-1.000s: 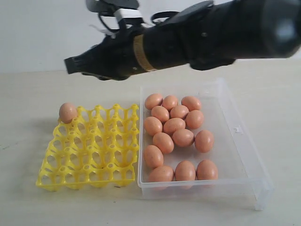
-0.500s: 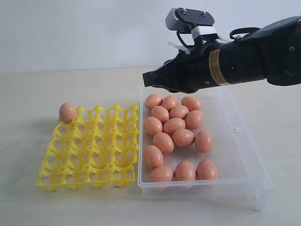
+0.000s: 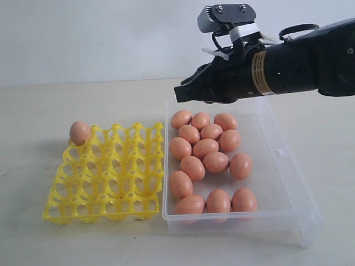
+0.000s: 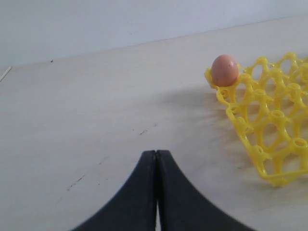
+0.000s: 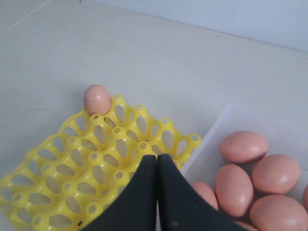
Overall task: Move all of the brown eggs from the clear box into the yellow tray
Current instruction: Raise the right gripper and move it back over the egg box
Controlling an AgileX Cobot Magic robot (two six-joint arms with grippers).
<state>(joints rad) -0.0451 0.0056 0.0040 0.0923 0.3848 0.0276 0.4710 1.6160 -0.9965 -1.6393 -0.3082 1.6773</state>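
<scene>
Several brown eggs (image 3: 205, 148) lie loose in the clear box (image 3: 283, 166) on the right. The yellow tray (image 3: 111, 177) sits to its left, with one brown egg (image 3: 80, 132) in its far left corner cup. My right gripper (image 3: 178, 94) hangs shut and empty above the box's far left corner. In the right wrist view its fingertips (image 5: 157, 157) meet over the yellow tray (image 5: 86, 168), beside brown eggs (image 5: 243, 147). My left gripper (image 4: 156, 153) is shut and empty over bare table, left of the yellow tray (image 4: 269, 125) and its brown egg (image 4: 224, 70).
The pale table (image 3: 33, 111) runs wide around the tray and the box. A plain wall stands behind it. My right arm's black body (image 3: 299, 64) stretches in from the right above the box's far end.
My right arm has swung right, from above the tray's far side to above the box's far left corner. The egg in the tray's corner cup has stayed put.
</scene>
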